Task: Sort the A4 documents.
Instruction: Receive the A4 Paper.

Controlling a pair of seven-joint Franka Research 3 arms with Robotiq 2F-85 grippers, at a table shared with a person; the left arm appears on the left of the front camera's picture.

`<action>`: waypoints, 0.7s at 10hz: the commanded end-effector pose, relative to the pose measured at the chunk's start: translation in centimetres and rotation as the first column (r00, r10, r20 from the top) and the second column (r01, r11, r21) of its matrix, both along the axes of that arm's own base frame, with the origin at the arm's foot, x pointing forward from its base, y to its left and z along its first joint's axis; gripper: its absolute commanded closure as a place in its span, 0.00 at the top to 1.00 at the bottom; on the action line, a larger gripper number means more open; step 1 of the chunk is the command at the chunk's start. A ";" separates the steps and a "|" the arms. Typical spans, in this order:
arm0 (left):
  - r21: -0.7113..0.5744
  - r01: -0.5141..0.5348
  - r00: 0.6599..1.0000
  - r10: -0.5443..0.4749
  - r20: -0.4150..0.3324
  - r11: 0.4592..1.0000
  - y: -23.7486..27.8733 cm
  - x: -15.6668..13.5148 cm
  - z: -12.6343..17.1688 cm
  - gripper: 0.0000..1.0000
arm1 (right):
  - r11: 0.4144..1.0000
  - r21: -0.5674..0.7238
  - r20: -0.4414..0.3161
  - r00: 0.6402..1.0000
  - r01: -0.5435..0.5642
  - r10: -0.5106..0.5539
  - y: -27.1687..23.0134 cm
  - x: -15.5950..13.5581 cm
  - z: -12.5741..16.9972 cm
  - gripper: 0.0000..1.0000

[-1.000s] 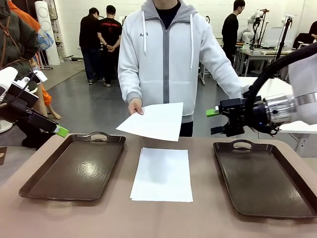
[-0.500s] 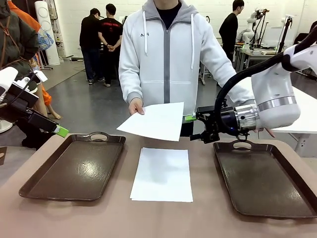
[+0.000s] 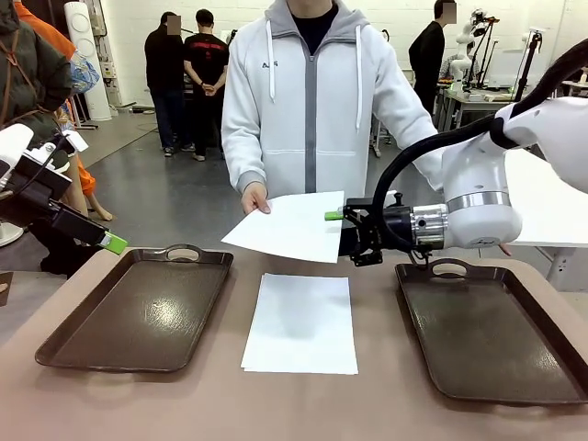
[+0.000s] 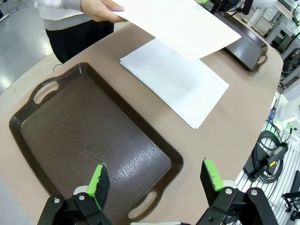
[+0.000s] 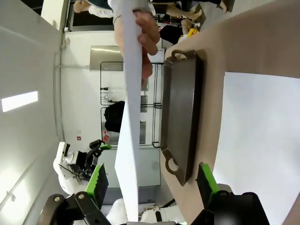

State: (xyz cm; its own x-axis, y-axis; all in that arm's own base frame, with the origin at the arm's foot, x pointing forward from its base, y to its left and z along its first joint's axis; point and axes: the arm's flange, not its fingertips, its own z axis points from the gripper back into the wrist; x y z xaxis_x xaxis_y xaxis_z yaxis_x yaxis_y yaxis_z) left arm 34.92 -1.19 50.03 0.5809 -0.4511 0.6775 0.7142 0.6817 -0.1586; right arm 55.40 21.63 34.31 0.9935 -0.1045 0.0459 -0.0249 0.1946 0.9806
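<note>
A person's hand [image 3: 253, 197] holds one of the A4 documents [image 3: 289, 225] out over the table's far edge. My right gripper [image 3: 344, 233] is open at that sheet's right edge. In the right wrist view the held sheet [image 5: 129, 140] stands edge-on between the green pads, with my right gripper [image 5: 151, 181] apart from it on both sides. More A4 documents [image 3: 301, 322] lie flat in a stack at the table's middle. My left gripper [image 4: 154, 178] hangs open above the left tray [image 4: 93, 136], holding nothing. From the front, the left gripper [image 3: 108, 242] is at the far left.
Two dark brown trays flank the stack, the left tray [image 3: 138, 308] and the right tray [image 3: 496, 331]. The person [image 3: 308, 101] stands at the far side. Other people and equipment stand farther back. Cables [image 4: 267, 154] lie coiled beside the table.
My right arm has swung left from over the right tray until its open fingers reach the held sheet's edge. The left arm and the stack have not moved.
</note>
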 end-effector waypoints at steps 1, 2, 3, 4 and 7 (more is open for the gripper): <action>-0.016 0.013 1.000 -0.013 0.004 1.000 0.2 0.1 -0.1 1.00 | 0.998 0.032 -0.015 0.999 0.049 -0.048 1.5 1.1 -0.5 1.00; -0.016 0.013 1.000 -0.013 0.004 1.000 0.2 0.1 -0.1 1.00 | 0.997 0.045 -0.013 0.998 0.062 -0.061 1.7 1.4 -0.5 1.00; -0.016 0.013 1.000 -0.013 0.004 1.000 0.2 0.1 -0.1 1.00 | 0.995 0.063 -0.008 0.997 0.074 -0.073 1.7 1.7 -0.2 1.00; -0.016 0.013 1.000 -0.013 0.004 1.000 0.2 0.1 -0.1 1.00 | 0.995 0.066 -0.004 0.997 0.080 -0.080 1.4 1.9 0.1 1.00; -0.016 0.013 1.000 -0.013 0.004 1.000 0.2 0.1 -0.1 1.00 | 0.999 0.027 -0.020 0.999 0.030 -0.029 1.2 1.3 0.3 0.83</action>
State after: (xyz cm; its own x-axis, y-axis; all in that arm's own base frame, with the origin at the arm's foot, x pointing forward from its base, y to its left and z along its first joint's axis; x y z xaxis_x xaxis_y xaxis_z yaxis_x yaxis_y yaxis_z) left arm 34.92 -1.19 50.03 0.5811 -0.4507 0.6776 0.7141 0.6818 -0.1588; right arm 56.87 22.67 34.62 0.9877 -0.1521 0.0369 -0.0141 0.1480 0.9889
